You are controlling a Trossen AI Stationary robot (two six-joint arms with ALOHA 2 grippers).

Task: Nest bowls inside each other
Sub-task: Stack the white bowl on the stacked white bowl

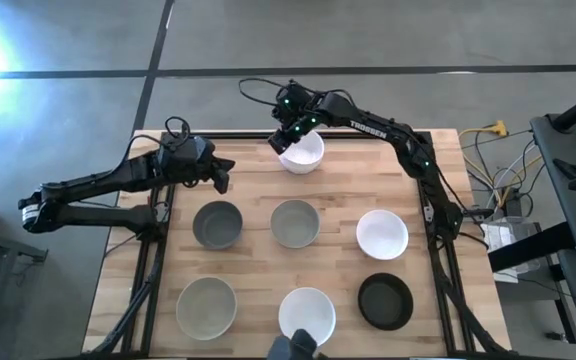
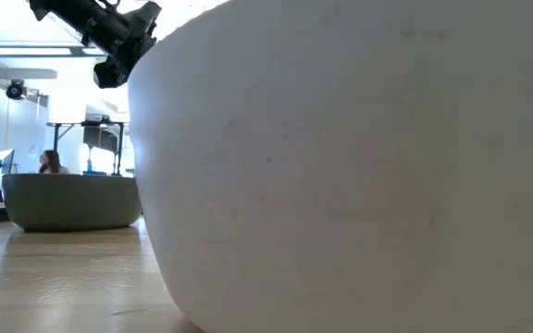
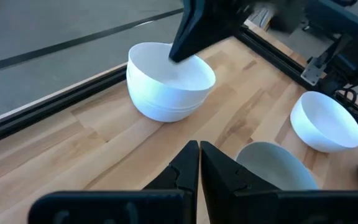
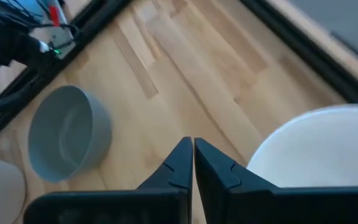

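A stack of nested white bowls stands at the table's far middle; it also shows in the left wrist view. Single bowls stand on their bases: two grey, one white, one light grey, one white and one black. My right gripper is shut and hovers at the stack's far-left rim; in its wrist view the fingertips are beside the rim. My left gripper is shut and empty, left of the stack.
The near white bowl fills most of the low view, with a grey bowl to its left. A black frame rail runs along the table's far edge. Bare wood lies between the bowls. People sit in the room behind.
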